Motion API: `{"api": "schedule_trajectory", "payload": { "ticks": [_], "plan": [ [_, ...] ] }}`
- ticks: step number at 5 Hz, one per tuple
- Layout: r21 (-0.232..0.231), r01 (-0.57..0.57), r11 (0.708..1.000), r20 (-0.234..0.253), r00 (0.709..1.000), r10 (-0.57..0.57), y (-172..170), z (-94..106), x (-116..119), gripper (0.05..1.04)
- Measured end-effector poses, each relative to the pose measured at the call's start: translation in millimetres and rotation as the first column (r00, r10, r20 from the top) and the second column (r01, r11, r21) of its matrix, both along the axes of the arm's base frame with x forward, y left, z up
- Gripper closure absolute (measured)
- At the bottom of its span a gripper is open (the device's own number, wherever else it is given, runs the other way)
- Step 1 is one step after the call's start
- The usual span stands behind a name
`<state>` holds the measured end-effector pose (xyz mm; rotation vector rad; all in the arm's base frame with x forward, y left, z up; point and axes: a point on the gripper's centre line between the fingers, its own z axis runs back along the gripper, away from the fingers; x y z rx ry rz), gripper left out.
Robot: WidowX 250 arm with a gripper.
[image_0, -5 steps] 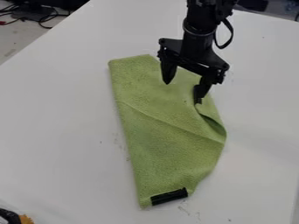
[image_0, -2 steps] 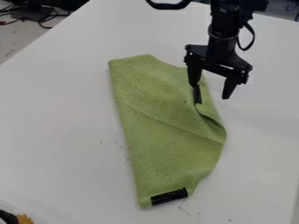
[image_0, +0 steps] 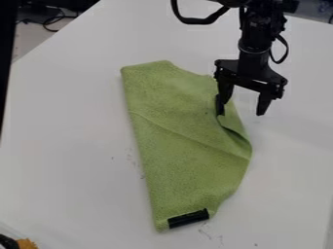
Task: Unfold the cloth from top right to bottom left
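The black gripper [image_0: 243,109] hangs at the upper right of the cloth, open, with its fingers spread apart. Its left finger is over the cloth's right edge, at a black strip [image_0: 220,105], and its right finger is over the table beyond that edge. Whether the fingertips touch anything, I cannot tell. The green cloth [image_0: 175,126] lies folded over the middle of the table, long and slanting, with a crease across it and a raised fold on its right side. A second black strip [image_0: 189,219] sits on its bottom corner.
The white table [image_0: 71,146] surrounds the cloth. A black and orange object [image_0: 25,243] is at the bottom left corner. Something dark runs down the upper left edge, and cables [image_0: 55,19] lie beyond the table at the back left.
From above the cloth, the gripper has moved right to its right edge, then slightly further right and down. A dark shape has come in at the left edge. The cloth has not moved.
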<state>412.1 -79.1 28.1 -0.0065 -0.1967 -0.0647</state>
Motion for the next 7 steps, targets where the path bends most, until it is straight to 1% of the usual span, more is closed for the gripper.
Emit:
{"api": "schedule_trajectory", "payload": {
  "ticks": [1,2,3,4,5,6,7],
  "plan": [
    [0.016,-0.022,1.000,-0.010,1.000,0.022,8.0,-7.3,-4.6,0.083],
    [0.061,-0.026,0.998,-0.032,0.999,0.028,15.0,-4.5,-8.5,0.083],
    [0.082,-0.021,0.996,-0.042,0.999,0.024,17.8,3.2,-7.8,0.083],
    [0.059,-0.019,0.998,-0.036,0.999,0.022,17.7,-1.3,-9.0,0.083],
    [0.047,-0.034,0.998,-0.031,0.999,0.036,22.4,-6.3,-10.1,0.083],
    [0.029,-0.027,0.999,-0.030,0.999,0.028,23.7,-9.6,-11.1,0.137],
    [0.015,-0.033,0.999,-0.024,0.999,0.034,29.6,-13.7,-11.6,0.404]
  ]
}}
